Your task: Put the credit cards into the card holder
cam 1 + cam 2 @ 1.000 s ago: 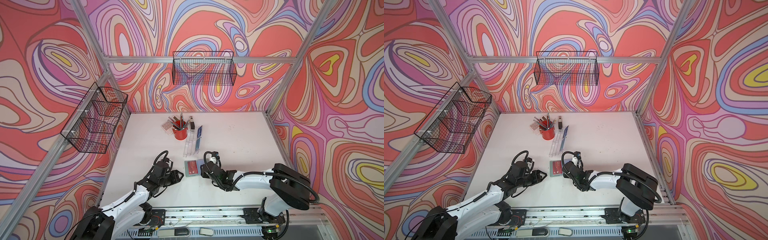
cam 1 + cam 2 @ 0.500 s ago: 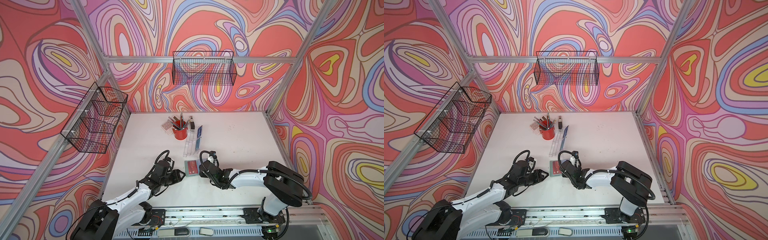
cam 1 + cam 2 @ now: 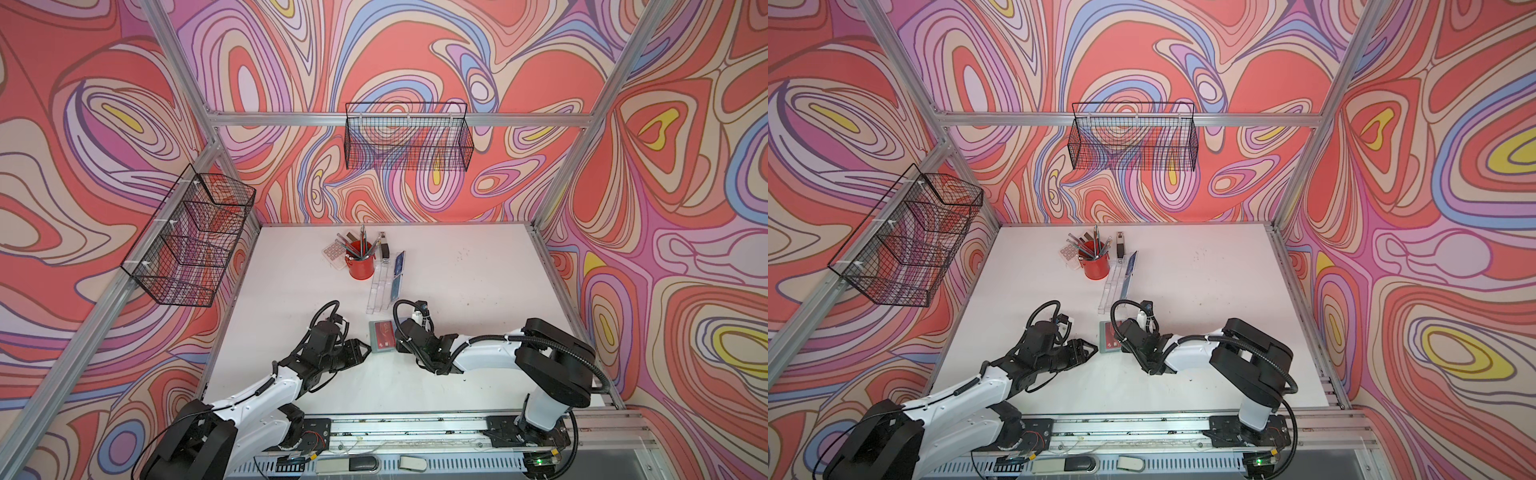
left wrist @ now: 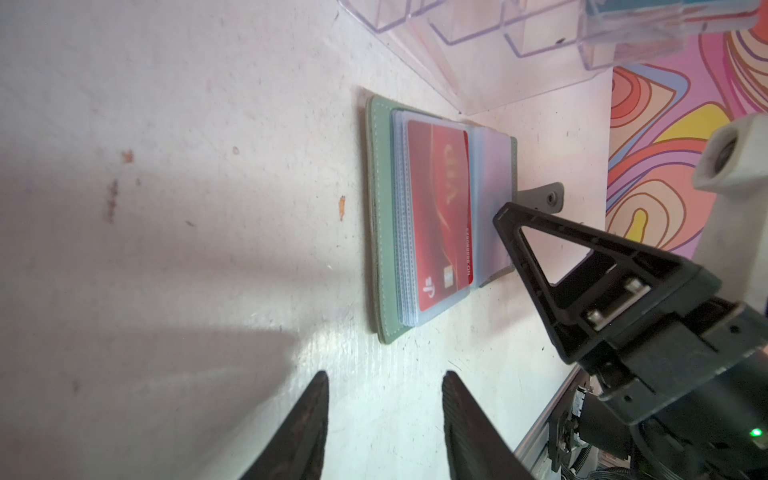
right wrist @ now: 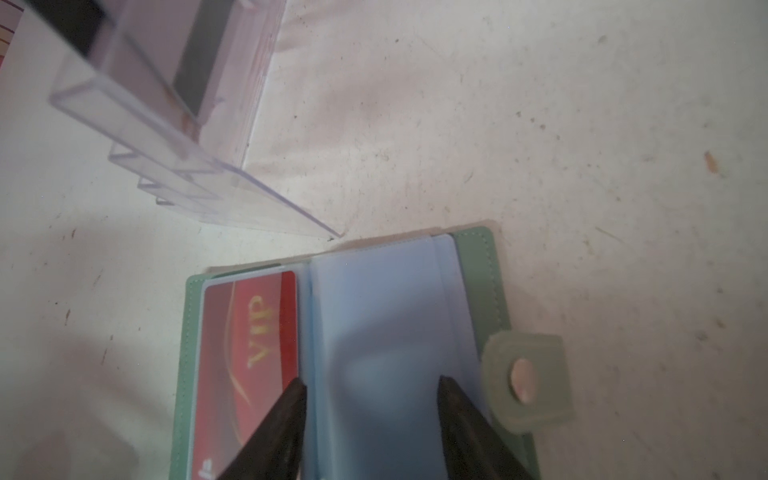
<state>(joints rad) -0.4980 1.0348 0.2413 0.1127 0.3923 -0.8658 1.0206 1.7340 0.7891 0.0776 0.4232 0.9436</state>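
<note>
Your card holder [image 4: 380,208] lies open and flat on the worktop [image 3: 457,332], centre, near side, between the 2 arms. 1 red card [image 4: 440,208] with gold VIP lettering sits in the top sleeve of its left page. The right page shows pale blue clear sleeves. The strap [image 5: 525,382] sticks out flat from the right edge.

Right gripper [image 5: 372,380]: jaws spread, nothing between them, tips down over the right page. In the left wrist view 1 fingertip [image 4: 500,218] meets the sleeve near the strap side. You can't tell from these views whether it presses.

Left gripper [image 4: 384,374]: jaws spread, holding nothing, low over bare worktop just left of the holder, pointing at it, not touching.

The clear acrylic stand [image 3: 380,291] is just beyond the holder, its near corner close to the holder's far edge. Blue cards [image 3: 398,272] stand in its right-hand tier. The red cup [image 3: 360,266] of pens is just left of the stand's far end.
</note>
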